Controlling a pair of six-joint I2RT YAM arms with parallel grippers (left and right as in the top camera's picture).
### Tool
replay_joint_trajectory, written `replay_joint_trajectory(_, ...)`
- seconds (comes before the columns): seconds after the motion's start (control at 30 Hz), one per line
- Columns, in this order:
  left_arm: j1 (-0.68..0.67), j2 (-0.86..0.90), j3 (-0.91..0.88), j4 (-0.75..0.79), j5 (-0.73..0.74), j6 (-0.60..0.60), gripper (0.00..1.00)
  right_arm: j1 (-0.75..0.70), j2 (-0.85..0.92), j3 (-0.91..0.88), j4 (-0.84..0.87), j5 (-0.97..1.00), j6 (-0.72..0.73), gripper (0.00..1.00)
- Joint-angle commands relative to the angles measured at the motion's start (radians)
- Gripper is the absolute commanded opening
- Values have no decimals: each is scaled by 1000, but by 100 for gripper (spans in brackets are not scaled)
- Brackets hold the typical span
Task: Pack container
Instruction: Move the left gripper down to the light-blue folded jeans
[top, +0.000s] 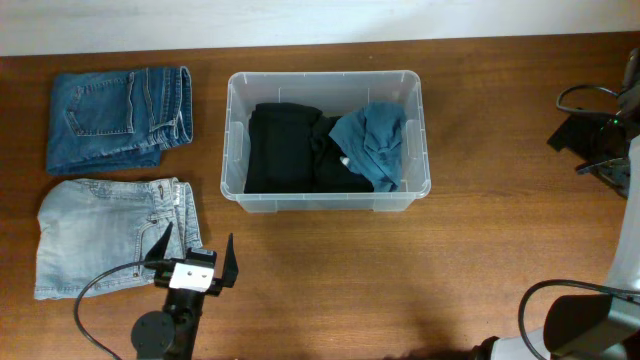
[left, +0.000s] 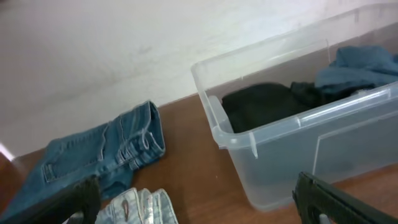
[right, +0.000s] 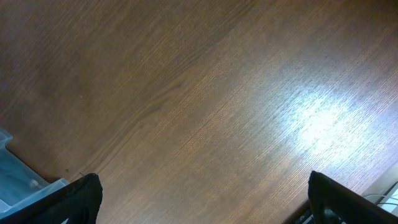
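Two grippers hang with fingers spread wide and empty: the left gripper (top: 196, 252) hovers near the front edge of the worktop (top: 480, 250), left of centre, over the right edge of the folded light-blue jeans (top: 95, 235), while the right gripper (right: 202, 186) faces the wood by the right edge. Mid-worktop toward the back edge sits the container (top: 325, 77), holding a black garment (top: 282, 148) and a teal garment (top: 375, 140). Folded dark-blue jeans (top: 110, 115) lie toward the back-left corner, near its left wall.

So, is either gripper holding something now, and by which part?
Nothing is held. The left gripper is open near the light-blue jeans, and the right gripper is open over the wooden table.
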Motion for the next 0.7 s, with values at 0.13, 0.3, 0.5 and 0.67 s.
replay_joint_trajectory(0.13, 6, -4, 78, 133, 3, -82, 100, -3, -15, -6, 0, -5, 9, 99)
replay_joint_trajectory(0.3, 6, 53, 231, 100, -128, -77, 99, -3, -15, -6, 0, -5, 9, 99)
replay_joint_trajectory(0.5, 6, 299, 483, -41, -192, 51, 99, -3, -15, -6, 0, -6, 9, 98)
replay_joint_trajectory(0.67, 23, 650, 787, -225, -193, 61, 100, -3, -15, -6, 0, -5, 9, 99)
